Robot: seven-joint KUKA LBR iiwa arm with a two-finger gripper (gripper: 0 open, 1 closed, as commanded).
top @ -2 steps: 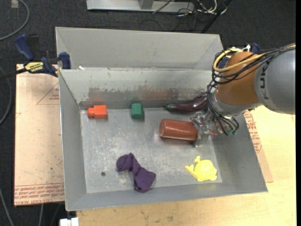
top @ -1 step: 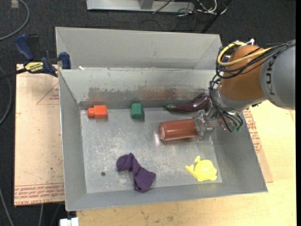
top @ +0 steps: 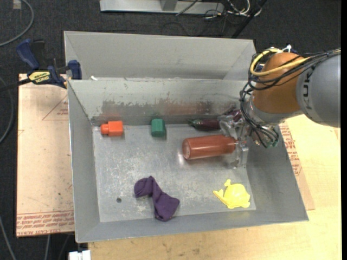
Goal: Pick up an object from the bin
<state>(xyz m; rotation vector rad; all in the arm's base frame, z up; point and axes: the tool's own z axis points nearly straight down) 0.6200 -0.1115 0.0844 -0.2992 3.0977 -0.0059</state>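
Arm (top: 324, 88) angled down from right, wrist (top: 274, 88) beside red-brown cylinder (top: 209, 147)

The arm (top: 320, 85) reaches in from the right, its orange-covered wrist (top: 274, 85) tipped downward and leftward.

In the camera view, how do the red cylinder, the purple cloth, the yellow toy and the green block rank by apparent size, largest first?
1. red cylinder
2. purple cloth, nearly as large, so the order of these two is unsure
3. yellow toy
4. green block, clearly the smallest
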